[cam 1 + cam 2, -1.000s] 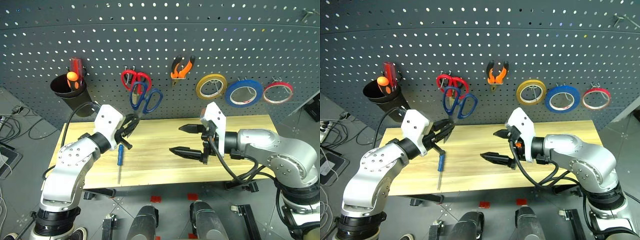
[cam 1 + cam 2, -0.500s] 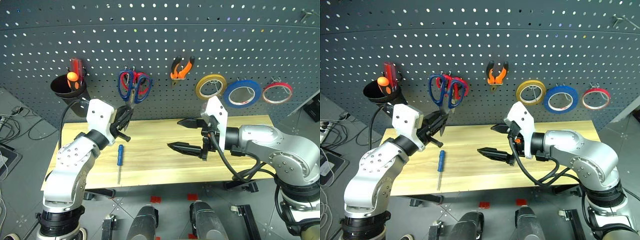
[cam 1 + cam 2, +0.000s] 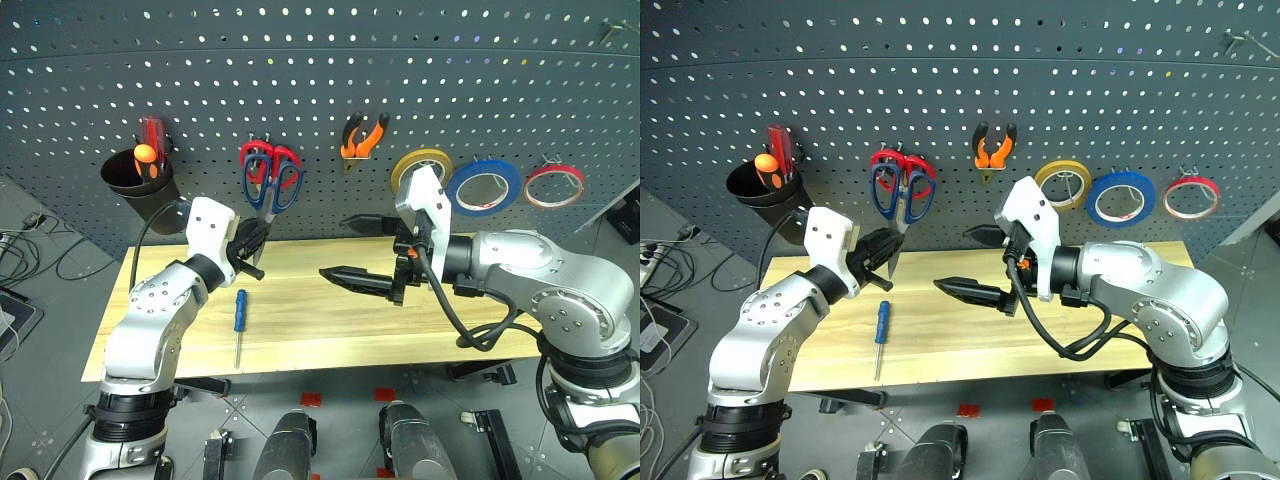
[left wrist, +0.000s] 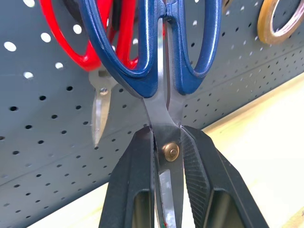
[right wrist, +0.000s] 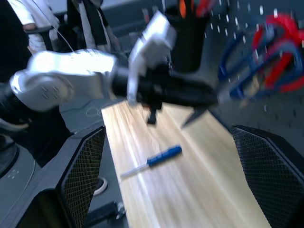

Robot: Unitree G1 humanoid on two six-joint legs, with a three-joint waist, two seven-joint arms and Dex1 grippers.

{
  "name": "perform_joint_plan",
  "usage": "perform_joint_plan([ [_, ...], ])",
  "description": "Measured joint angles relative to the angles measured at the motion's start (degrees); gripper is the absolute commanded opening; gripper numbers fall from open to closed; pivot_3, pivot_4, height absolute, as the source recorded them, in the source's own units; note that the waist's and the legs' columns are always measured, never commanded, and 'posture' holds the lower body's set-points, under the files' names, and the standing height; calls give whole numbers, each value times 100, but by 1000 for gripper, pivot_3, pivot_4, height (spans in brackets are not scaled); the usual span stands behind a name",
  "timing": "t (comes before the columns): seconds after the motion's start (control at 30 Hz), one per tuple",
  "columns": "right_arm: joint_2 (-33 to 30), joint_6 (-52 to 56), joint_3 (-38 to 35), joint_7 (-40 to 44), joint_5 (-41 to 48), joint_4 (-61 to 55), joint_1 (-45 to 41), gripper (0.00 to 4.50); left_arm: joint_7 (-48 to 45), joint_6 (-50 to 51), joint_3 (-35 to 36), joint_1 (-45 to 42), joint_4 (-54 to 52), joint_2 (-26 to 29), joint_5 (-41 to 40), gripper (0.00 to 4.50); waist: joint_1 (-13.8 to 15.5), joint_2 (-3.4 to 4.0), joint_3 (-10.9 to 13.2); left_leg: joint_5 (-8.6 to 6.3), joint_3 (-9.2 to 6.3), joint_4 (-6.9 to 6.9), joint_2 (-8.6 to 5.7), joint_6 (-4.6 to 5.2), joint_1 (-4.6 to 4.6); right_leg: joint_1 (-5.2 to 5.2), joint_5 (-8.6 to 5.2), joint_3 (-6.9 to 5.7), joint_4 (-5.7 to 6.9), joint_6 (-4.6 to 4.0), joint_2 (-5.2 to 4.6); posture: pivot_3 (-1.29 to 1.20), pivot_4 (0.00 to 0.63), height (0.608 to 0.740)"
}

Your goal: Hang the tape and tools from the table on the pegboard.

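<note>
Blue scissors (image 3: 272, 186) upper left, pinched at pivot by left gripper (image 3: 252, 243); right gripper (image 3: 362, 250) spread wide, empty. Best: ease handle loop over hook beside red scissors (image 3: 253, 160), release gently.

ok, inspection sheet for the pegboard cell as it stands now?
Surface: wooden table, only the blue screwdriver lying on it.
Job's things: blue scissors held handles-up against the pegboard, over the red scissors; pliers and red tape hang on hooks.
Clutter: yellow roll and blue roll hanging; black cup with red and orange screwdrivers.
Grippers: left gripper shut on the blue scissors at the pivot; right gripper open, empty, above the table.
Cables: loose leads on the floor to the left.
Surroundings: grey floor; person in dark clothes in the right wrist view.
</note>
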Motion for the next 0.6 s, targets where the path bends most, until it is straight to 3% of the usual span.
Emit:
perform_joint_plan([
  [0.1,2,-8,32,2,-30,0,0,4500,-7,-111,-15,-64,133,0,19,878,-2,0,0,0,1,0,0,0,0,0,0,2,0,0,0,-54,179,740],
  [0.13,2,-20,60,5,-64,0,1,4500,-14,-131,-16,-82,181,-6,20,1069,-3,0,0,0,1,1,0,0,0,-1,0,1,0,0,0,-54,179,740],
  [0.43,-87,-123,233,60,-264,-28,188,4500,179,-152,74,277,135,-98,14,3644,-42,-2,-10,0,2,1,1,0,1,-1,0,4,0,0,0,-52,183,740],
  [0.6,-378,-175,555,166,-518,-201,770,4500,570,439,606,1221,-46,-95,-20,3644,-104,-3,-10,-1,5,0,5,2,1,-4,0,7,5,0,1,-30,208,740],
])
